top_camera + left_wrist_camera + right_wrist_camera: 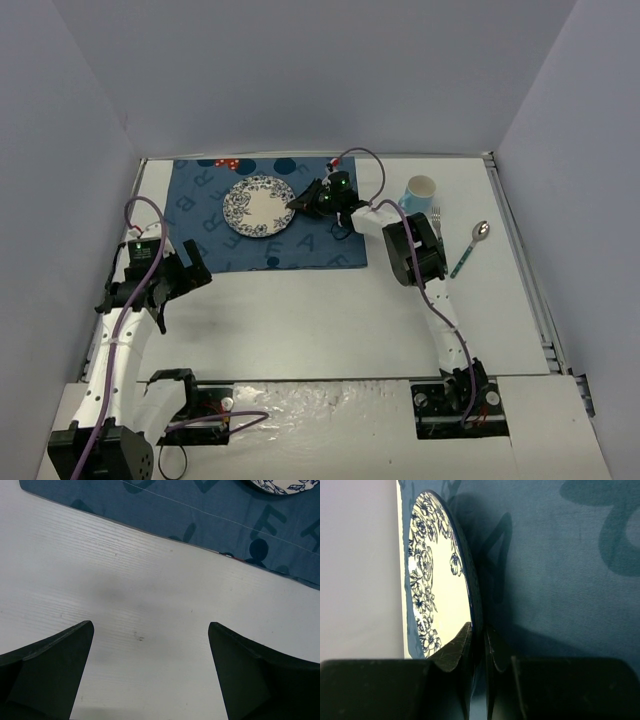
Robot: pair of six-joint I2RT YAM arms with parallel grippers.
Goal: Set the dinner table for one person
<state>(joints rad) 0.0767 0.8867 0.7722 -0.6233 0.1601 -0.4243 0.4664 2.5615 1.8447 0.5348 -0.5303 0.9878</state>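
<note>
The right gripper (300, 203) is clamped on the right rim of the blue-flowered plate (258, 206), which sits over the blue lettered mat (300, 250) at the far side of the white dinner table (300, 320). The left gripper (180, 278) hangs, jaws spread wide, above bare tabletop near the mat's near edge

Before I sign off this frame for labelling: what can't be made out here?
Fork: top view, lower part behind the right arm.
Plate: left wrist view, cut off by the top edge.
Plate rim: right wrist view, covered where the right pincer clamps it.
Cup: top view, too small to see contents.
</note>
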